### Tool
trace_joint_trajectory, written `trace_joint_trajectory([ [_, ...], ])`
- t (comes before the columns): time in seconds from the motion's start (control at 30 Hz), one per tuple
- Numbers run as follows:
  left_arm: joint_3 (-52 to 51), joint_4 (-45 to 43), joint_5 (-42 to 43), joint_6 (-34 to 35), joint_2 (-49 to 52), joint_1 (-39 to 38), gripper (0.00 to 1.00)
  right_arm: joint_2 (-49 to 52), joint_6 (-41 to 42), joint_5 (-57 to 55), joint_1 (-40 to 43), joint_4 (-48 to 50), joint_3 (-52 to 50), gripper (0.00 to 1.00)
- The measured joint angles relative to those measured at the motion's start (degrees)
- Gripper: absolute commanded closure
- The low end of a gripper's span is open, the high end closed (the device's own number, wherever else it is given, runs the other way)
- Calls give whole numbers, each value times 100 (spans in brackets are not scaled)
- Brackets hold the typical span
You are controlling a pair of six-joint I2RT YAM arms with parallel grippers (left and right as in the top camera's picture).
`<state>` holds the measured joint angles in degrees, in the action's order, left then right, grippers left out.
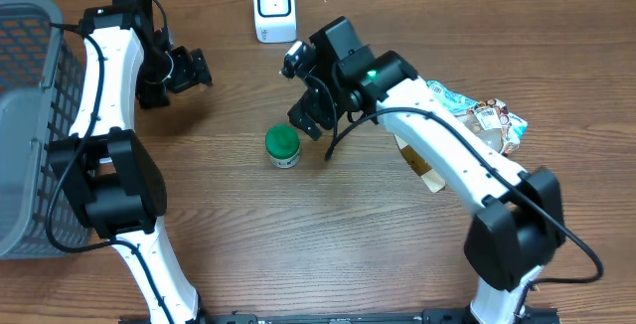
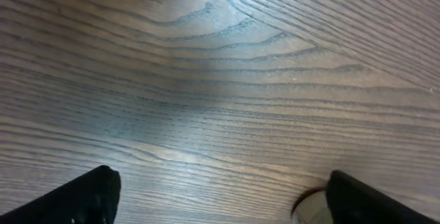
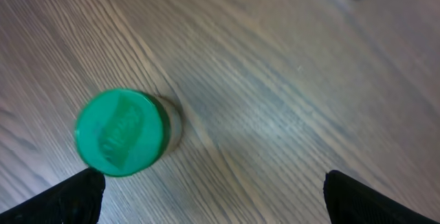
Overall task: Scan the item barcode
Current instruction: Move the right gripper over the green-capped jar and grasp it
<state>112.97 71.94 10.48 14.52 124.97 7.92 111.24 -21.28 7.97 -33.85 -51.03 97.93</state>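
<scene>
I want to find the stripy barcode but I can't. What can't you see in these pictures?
- Barcode on the green-lidded jar: the overhead and right wrist views show mostly its top, and the right wrist view is blurred too.
- Brown packet: in the overhead view, the right arm covers most of it.
- Scanner: in the right wrist view, it is cut off by the top edge.
- Pale round thing: in the left wrist view, it is cut off by the bottom edge.

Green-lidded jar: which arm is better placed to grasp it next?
Right. The right gripper hovers open beside the jar, which shows in its wrist view; the left gripper is farther away, over bare table.
</scene>
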Motion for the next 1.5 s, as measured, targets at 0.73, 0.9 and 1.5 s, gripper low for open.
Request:
trace_joint_trajectory([
  [0.73,0,-450,-258,142,0,-2,1,118,-129,-50,-33,-42,0,0],
  [0.9,0,-450,-258,157,0,-2,0,118,-195,-55,-153,140,0,0],
  [1.5,0,-450,-258,160,0,0,0,651,-295,-258,-776,570,0,0],
])
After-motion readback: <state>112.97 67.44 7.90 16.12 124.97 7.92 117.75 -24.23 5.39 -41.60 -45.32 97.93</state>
